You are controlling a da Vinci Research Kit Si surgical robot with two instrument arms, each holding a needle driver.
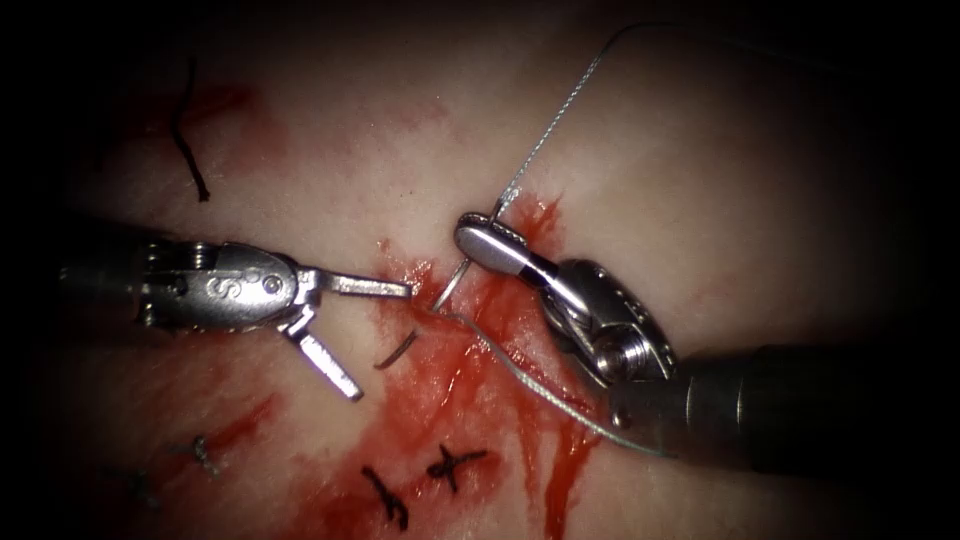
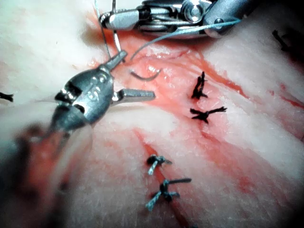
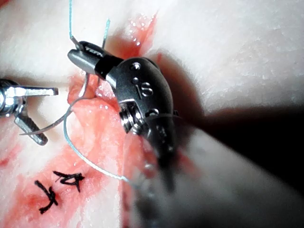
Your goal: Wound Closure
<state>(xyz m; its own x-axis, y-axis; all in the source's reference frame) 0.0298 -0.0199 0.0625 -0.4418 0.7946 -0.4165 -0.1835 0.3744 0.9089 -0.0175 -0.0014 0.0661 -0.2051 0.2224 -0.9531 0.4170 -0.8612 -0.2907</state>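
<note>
In the endoscope view the right tool (image 1: pixel 478 243) came in from the lower right of the frame, its jaws clamped together over the cut at centre frame. They gripped the needle (image 1: pixel 452 285) near its rear end, close to where the thread (image 1: pixel 548 135) joins. From the jaws the needle curved down and to the left, and its forward part sat in the tissue (image 1: pixel 700 180) at the cut's left lip; the tip itself had come out again.

The thread ran from the jaws up toward the top of the frame, then bent right. A second stretch (image 1: pixel 540 385) swept from the cut down toward the lower right, across the red fluid (image 1: pixel 440 400) pooled below the cut.

The left tool (image 1: pixel 375 335) entered from the left of the frame with its jaws spread wide and holding nothing. Its upper jaw pointed right, its end just beside the needle's entry point; the lower jaw angled down over the tissue.

The needle's tip end (image 1: pixel 398 349) stuck out of the tissue just beside the left tool's jaws. Dark knotted stitches (image 1: pixel 455 464) sat toward the bottom of the frame, below the cut, and a dark thread piece (image 1: pixel 185 135) lay in the upper left.

The left wrist view showed the left tool (image 2: pixel 135 78) gaping, with the right tool (image 2: pixel 107 20) shut beyond it. The right wrist view showed the right tool (image 3: pixel 78 53) shut on the needle (image 3: pixel 85 83).
</note>
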